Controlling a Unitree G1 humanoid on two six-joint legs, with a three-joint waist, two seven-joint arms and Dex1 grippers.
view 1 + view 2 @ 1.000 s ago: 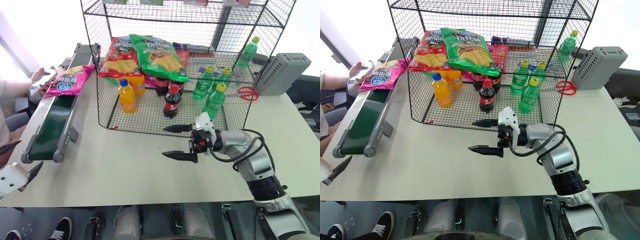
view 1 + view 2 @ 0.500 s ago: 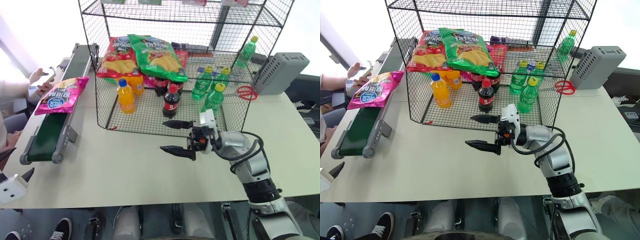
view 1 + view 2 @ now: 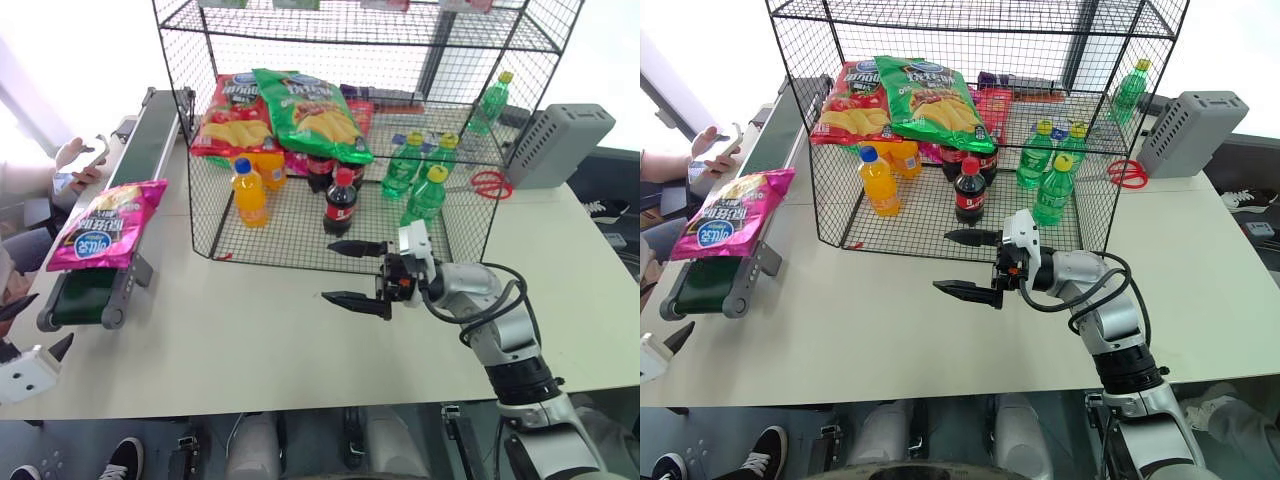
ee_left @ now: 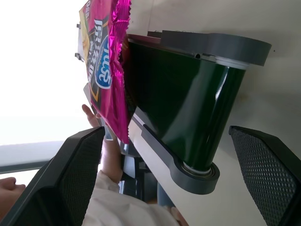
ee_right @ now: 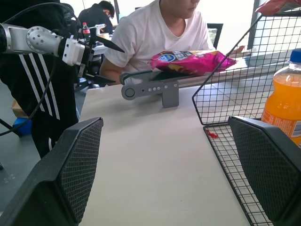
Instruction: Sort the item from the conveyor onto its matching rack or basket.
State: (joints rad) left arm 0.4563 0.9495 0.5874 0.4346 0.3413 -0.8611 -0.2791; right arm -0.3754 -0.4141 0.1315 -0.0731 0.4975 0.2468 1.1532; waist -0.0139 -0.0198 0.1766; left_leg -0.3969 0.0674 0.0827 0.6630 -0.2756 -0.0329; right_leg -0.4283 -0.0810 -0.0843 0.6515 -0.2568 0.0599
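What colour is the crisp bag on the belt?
Shiny magenta-pink crisp bag with a blue oval logo, clearest in the left eye view.

The pale surface point(image 3: 250, 330) lies bare between the conveyor point(image 3: 95, 270) and the wire cage point(image 3: 340, 150), leaving an open lane. The pink crisp bag point(image 3: 98, 225) overhangs the belt's left side, open from above. The cage's front is unmeshed, but orange bottle point(image 3: 248, 192) and cola bottle point(image 3: 340, 202) crowd its floor. A person's hand point(image 3: 78, 155) hovers beside the belt's far side.
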